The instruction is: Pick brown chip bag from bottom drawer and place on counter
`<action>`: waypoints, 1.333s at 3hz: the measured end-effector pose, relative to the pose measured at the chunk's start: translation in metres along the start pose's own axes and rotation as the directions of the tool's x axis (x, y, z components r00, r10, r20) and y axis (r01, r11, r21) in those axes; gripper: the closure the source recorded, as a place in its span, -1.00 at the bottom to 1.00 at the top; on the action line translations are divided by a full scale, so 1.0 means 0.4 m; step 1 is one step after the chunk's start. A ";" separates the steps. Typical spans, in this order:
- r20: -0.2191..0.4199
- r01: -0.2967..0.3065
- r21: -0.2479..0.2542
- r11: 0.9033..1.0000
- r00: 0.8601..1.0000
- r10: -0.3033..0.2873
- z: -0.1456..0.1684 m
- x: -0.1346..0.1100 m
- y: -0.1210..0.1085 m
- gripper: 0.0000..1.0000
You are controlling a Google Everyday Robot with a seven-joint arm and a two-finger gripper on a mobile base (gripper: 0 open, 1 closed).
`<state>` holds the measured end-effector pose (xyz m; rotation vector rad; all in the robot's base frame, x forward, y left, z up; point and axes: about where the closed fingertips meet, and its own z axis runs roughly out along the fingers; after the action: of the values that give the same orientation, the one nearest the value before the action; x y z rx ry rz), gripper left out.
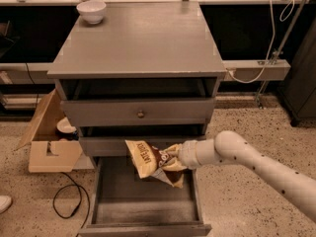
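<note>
**Chip bag lifted from the bottom drawer, counter yet to come**

Your gripper [172,158] hangs over the open bottom drawer [143,204], just in front of the middle drawer [103,145]. Its jaws are pinched on the right part of the bag [146,158]. The bag is off the drawer floor, held tilted in the air. Its tan end juts out to the left of the gripper, and a crumpled lower corner sags beneath it toward the drawer's right wall.

Judge the bag light, soft and crinkly. The film folds under the jaws and may slide if the pinch is only on a loose corner. A hold across a crimped end seam, or well into the body, looks safer than one on the edge. You cannot tell how deep the present hold goes, because the bag covers the fingertips. Expect the bag to swing and flap as the arm rises.

The counter [138,43] lies well above, with a white bowl [91,10] near its far left corner.
</note>
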<state>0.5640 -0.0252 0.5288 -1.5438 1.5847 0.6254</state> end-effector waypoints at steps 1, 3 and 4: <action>-0.042 0.126 0.028 0.992 0.991 -0.125 -0.108 -0.167 -0.033 1.00; -0.065 0.166 0.040 0.985 0.984 -0.164 -0.138 -0.214 -0.050 1.00; -0.066 0.260 0.093 0.961 0.965 -0.255 -0.240 -0.348 -0.089 1.00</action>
<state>0.5667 -0.0286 0.7016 -1.6664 1.3995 0.3566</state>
